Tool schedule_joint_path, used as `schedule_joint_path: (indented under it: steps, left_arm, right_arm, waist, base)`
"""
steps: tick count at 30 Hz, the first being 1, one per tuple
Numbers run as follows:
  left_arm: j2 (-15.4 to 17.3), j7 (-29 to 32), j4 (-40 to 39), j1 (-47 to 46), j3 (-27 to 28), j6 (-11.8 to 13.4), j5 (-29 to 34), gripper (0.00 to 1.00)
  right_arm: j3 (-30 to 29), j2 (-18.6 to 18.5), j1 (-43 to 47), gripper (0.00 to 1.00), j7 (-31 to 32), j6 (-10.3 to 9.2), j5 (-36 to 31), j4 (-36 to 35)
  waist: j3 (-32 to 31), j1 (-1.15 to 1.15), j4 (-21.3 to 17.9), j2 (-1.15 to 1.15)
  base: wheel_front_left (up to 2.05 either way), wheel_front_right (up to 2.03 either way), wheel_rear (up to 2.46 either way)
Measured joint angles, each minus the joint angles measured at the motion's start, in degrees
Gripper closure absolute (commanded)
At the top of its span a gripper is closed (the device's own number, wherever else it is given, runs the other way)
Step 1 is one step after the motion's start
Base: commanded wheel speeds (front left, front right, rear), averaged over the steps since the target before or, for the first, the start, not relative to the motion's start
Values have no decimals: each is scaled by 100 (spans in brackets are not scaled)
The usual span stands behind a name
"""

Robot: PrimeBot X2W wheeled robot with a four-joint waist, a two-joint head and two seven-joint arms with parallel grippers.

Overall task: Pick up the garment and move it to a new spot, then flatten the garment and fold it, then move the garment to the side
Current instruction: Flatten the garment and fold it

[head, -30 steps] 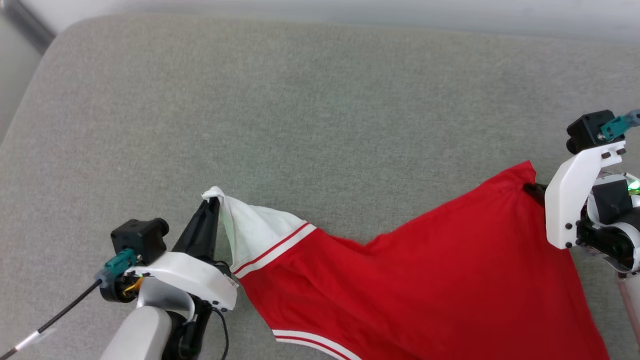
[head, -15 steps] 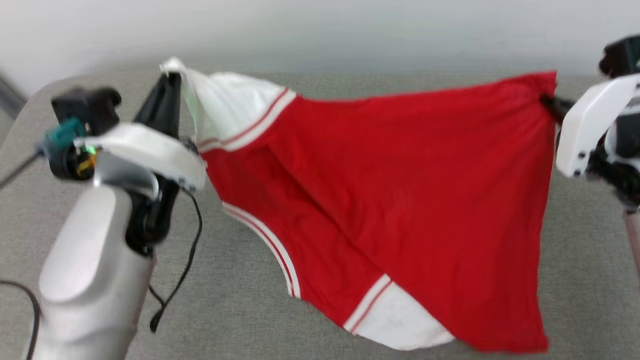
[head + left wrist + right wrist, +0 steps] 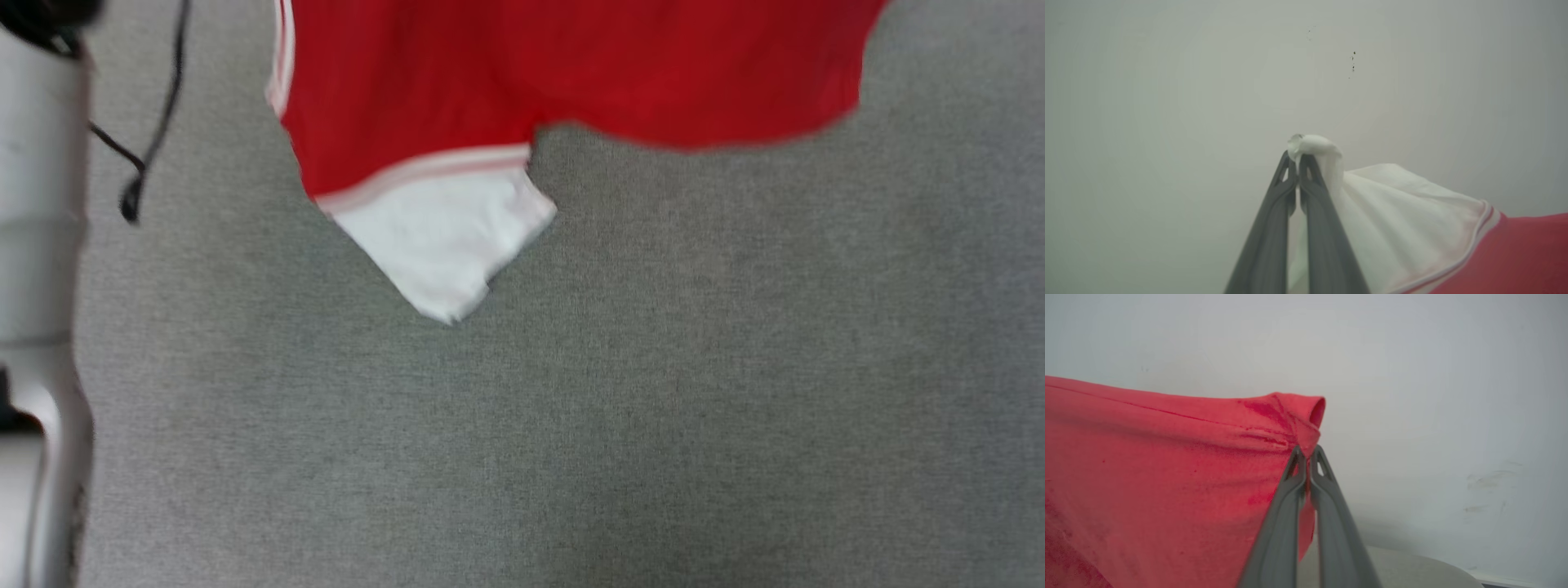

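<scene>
The left gripper is pinching a white sleeve tip, the right gripper a red corner. The garment is hanging over the grey surface — its top cut off, blurred.

garment, top of head frame: solid red body, white sleeve w/ white + pale-red stripe trim; same stripes on upper-left edge. surface below was heathered grey. forearm at left edge pale silver, cable black. wrist frames: left gripper & right gripper were dark grey; wall off-white, few dark specks upper centre.
</scene>
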Motion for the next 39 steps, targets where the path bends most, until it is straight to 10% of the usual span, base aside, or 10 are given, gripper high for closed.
schedule_joint_path:
  steps: [17, 29, 39]
  left_arm:
    - [179, -122, 456, -2390, -81, -66, 314, 100]
    - [-97, -57, 716, -1472, -51, 53, -54, 100]
    - [-209, -42, 1294, 404, -38, -279, -541, 100]
  right_arm:
    - [144, -119, -2231, 100, -638, 1, -259, 381]
    - [918, -135, -2186, 100, -880, 1, 88, 1327]
    - [1401, -122, -258, 100, -1451, 1, 898, 1728]
  waist:
    - [1861, 1, -55, 0]
    - [2249, 0, 54, 0]
    - [1332, 0, 128, 0]
  base:
    - [0, 0, 0]
    - [0, 0, 0]
    - [0, 0, 0]
